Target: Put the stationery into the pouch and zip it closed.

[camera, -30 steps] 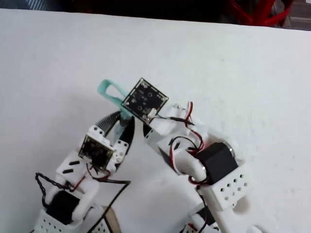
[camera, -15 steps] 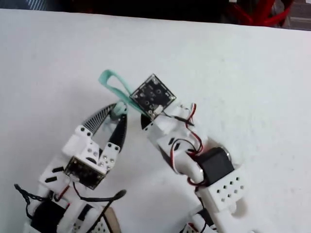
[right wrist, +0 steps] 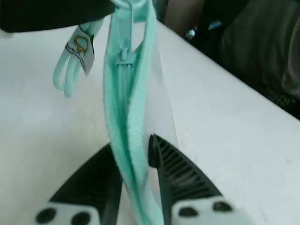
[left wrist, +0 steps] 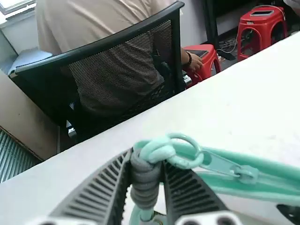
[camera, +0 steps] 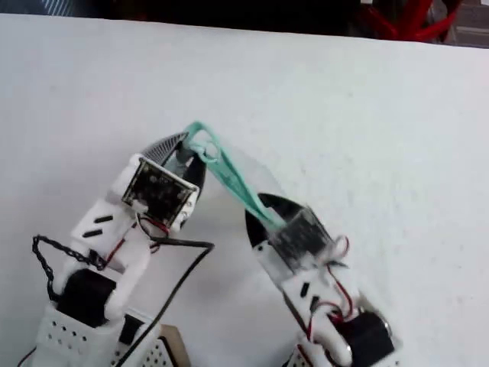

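Observation:
A clear pouch with a mint-green zip (camera: 229,174) hangs stretched between my two grippers above the white table (camera: 367,115). My left gripper (camera: 183,149) is shut on the grey pull tab (left wrist: 143,176) that joins the mint ring (left wrist: 180,150) at the zip's far end; its fingers (left wrist: 187,185) press the tab from both sides. The zip slider (left wrist: 236,171) sits just past the ring. My right gripper (camera: 263,210) is shut on the pouch's zip band (right wrist: 126,103) nearer the table's front. A mint loop strap with a small tag (right wrist: 75,56) dangles by the pouch's far end.
A black cable (camera: 179,279) trails from the left arm, and a wooden block (camera: 174,348) sits at the front edge. Beyond the table's far edge stand a mesh chair (left wrist: 122,79) and red stools (left wrist: 262,21).
The right gripper has pulled back toward the table's front, dragging the zip band with it. The left gripper has moved forward and closed on the pull tab, so the pouch is now taut between them.

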Available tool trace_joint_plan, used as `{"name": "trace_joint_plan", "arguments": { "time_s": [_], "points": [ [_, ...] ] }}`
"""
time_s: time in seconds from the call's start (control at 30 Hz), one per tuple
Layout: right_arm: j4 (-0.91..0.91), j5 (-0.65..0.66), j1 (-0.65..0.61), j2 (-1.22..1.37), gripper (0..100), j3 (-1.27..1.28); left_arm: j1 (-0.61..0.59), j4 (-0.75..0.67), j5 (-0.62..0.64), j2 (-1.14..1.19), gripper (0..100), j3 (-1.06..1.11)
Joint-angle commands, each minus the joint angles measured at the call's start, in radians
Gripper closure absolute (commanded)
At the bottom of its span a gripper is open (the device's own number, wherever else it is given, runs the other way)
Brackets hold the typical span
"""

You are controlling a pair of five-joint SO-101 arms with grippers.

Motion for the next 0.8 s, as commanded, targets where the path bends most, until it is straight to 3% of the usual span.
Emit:
{"name": "trace_joint_plan", "arguments": {
  "time_s": [0.0, 0.43, 0.77],
  "points": [
    [0.05, 0.0, 0.065, -0.136, 98.1, 0.092, -0.082, -0.034, 0.029, -0.007, 98, -0.086],
    [0.051, -0.057, 0.124, -0.119, 98.1, 0.101, -0.156, -0.044, 0.028, -0.008, 98, -0.074],
    [0.05, -0.064, 0.16, -0.119, 98.1, 0.101, -0.194, -0.272, 0.026, -0.007, 98, 0.101]
  ]
}}
